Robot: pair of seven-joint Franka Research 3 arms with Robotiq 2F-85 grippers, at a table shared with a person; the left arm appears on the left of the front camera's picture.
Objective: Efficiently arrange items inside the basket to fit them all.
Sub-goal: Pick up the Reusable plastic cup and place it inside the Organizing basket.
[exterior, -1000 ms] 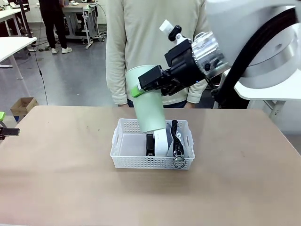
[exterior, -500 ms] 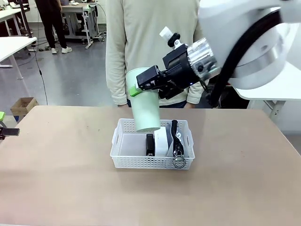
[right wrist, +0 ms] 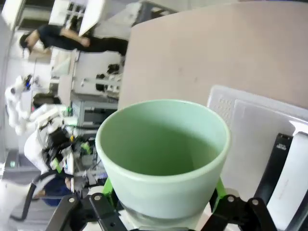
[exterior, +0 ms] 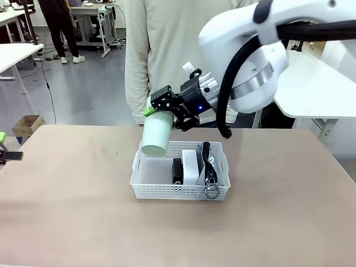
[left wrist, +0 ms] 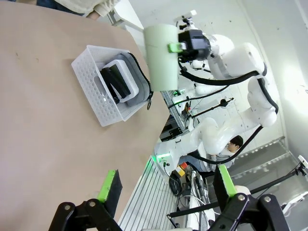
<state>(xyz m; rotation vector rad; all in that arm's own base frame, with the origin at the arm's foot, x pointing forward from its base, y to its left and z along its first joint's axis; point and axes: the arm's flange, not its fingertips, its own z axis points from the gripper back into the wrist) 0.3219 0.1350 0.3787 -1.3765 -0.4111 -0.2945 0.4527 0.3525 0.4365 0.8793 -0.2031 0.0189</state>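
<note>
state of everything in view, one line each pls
pale green cup: held tilted above the basket's left end, open mouth angled up
right gripper: jaws shut on the cup
left gripper: jaws open, nothing between them
basket: on the table, left part bare
stapler: in basket
white device: in basket, beside stapler
pouch: in basket, right end

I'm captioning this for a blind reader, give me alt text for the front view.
The right hand holds a pale green cup tilted over the left end of a white basket on a tan table. A stapler, white device and zip pouch stand inside; a person waits behind.
</note>
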